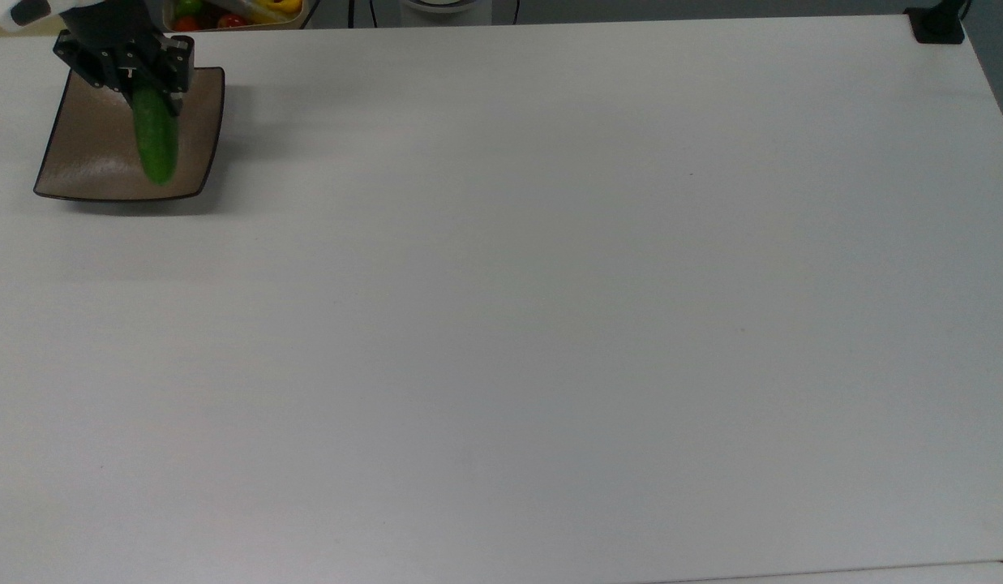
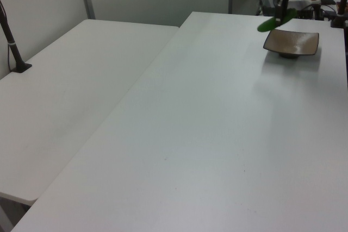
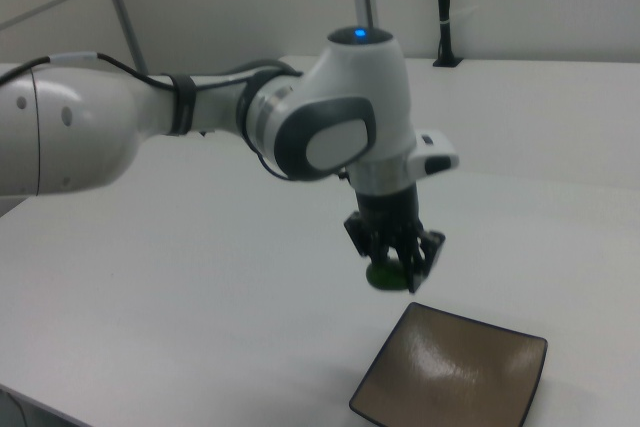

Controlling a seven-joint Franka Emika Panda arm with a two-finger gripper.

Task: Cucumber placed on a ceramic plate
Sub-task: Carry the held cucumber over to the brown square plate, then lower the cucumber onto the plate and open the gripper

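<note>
Cucumber [image 1: 155, 146] in the air over the ceramic plate [image 1: 92, 158], pinched near its middle between the fingers of the gripper [image 1: 140, 81]. In the top view one half of its long body runs from the gripper at the plate's far edge down toward the near edge, a little right of the plate's centre, and the tip on that side lies inside the near rim. In the left view the cucumber [image 2: 276, 21] hangs tilted, clear above the plate's left half, so it is not yet resting on the dish. In the right view the gripper [image 3: 397, 262] points straight down with the green cucumber [image 3: 382, 273] clamped in it, and the plate [image 3: 500, 387] sits lower and nearer the camera.

The coming move turns on height and overlap: the held middle is toward the plate's far rim, one end toward the near rim, so the long axis roughly spans the plate. A descent straight down, perhaps with a slight shift toward the centre, looks enough before letting go; released from this height, the cucumber could roll off the shallow dish.
</note>
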